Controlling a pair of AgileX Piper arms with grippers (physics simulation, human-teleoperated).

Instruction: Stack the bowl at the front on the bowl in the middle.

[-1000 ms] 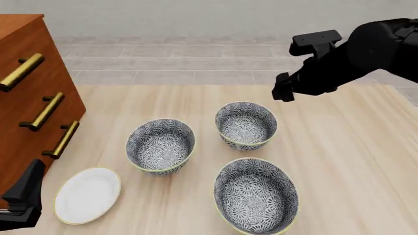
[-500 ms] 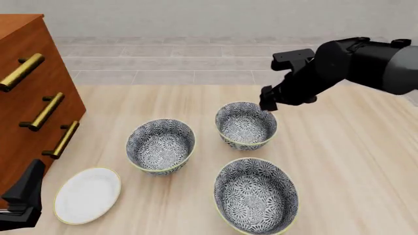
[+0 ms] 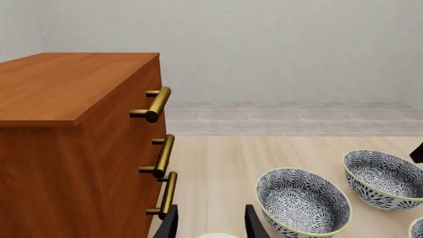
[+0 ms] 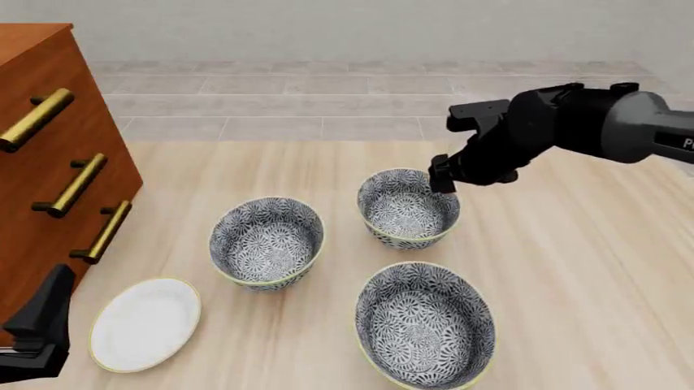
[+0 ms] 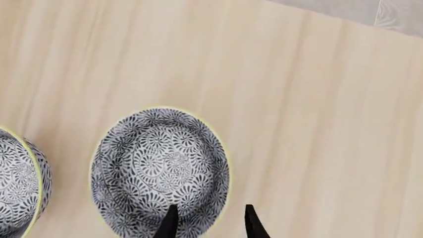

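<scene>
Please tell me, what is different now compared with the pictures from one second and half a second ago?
The right gripper came down and toward the left from high over the table's far side; it now hangs open at the far-right rim of the farthest bowl, holding nothing. The other two bowls, the white plate, the drawer cabinet and the left gripper stayed as they were.

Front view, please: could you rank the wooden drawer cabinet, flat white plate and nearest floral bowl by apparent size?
1. Wooden drawer cabinet, largest.
2. Nearest floral bowl.
3. Flat white plate, though nearness to the camera makes the last two unsure.
</scene>
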